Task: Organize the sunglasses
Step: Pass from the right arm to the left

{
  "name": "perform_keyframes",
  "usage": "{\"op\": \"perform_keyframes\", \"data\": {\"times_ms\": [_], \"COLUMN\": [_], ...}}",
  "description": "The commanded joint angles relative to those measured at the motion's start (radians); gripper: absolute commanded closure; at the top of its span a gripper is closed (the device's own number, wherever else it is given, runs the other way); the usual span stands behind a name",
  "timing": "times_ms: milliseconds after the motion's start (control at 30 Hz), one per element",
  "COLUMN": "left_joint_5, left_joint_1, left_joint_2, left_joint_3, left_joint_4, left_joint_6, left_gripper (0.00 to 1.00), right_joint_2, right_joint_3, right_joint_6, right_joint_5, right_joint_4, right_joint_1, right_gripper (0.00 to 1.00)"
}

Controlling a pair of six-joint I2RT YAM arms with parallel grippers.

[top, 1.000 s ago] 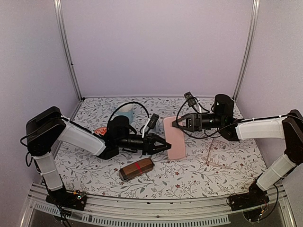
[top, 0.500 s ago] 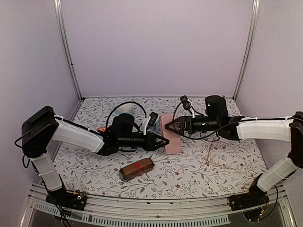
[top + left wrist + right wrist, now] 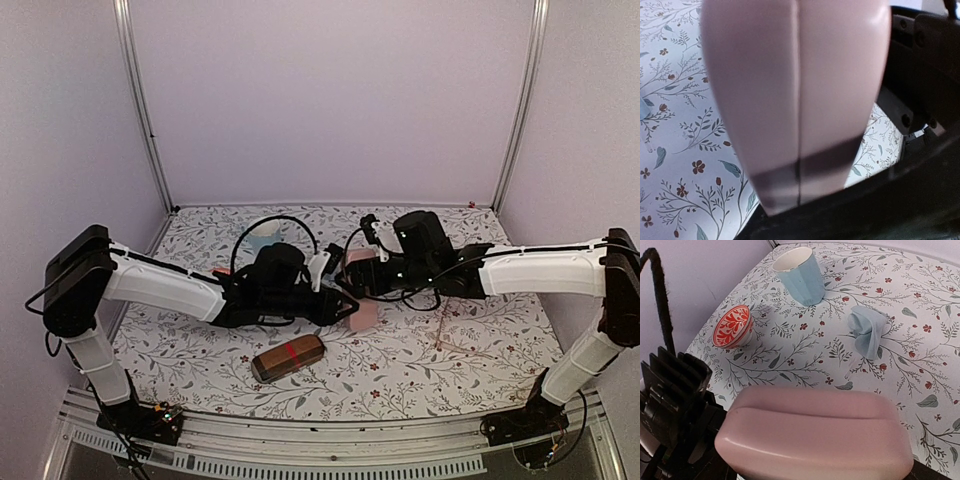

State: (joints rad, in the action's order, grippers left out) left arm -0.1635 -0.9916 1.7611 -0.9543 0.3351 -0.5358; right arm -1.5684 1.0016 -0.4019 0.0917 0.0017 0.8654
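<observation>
The pink case (image 3: 366,316) is held off the table at the middle, and it fills the left wrist view (image 3: 795,90) with its seam running down the centre. My left gripper (image 3: 343,306) is shut on its near end. My right gripper (image 3: 352,277) has come to the case's far end (image 3: 815,440), its jaws wide on either side; the right wrist view hides its fingers behind the case. A thin pale pair of sunglasses (image 3: 447,338) lies on the table to the right. The black pair is not discernible.
A brown red-banded case (image 3: 288,357) lies near the front, below the grippers. In the right wrist view a blue cup (image 3: 800,275), a red patterned bowl (image 3: 732,326) and a crumpled blue cloth (image 3: 867,332) sit at the back. Black cables loop over both arms.
Both grippers have closed in on each other at the middle. The left one lowered and turned the pink case; the right one moved left to its far end with jaws widened.
</observation>
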Motion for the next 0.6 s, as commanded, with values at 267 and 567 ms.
{"op": "perform_keyframes", "data": {"times_ms": [267,567], "left_joint_5": [0.078,0.083], "left_joint_1": [-0.008,-0.008], "left_joint_2": [-0.021,-0.025], "left_joint_3": [-0.034,-0.028], "left_joint_4": [-0.014,-0.011], "left_joint_6": [0.019,0.021], "left_gripper": [0.91,0.92], "right_joint_2": [0.013,0.021], "right_joint_3": [0.024,0.014], "right_joint_6": [-0.003,-0.015], "right_joint_5": [-0.056,-0.087], "right_joint_4": [-0.019,-0.048], "right_joint_1": [0.026,0.026], "right_gripper": [0.01,0.04]}}
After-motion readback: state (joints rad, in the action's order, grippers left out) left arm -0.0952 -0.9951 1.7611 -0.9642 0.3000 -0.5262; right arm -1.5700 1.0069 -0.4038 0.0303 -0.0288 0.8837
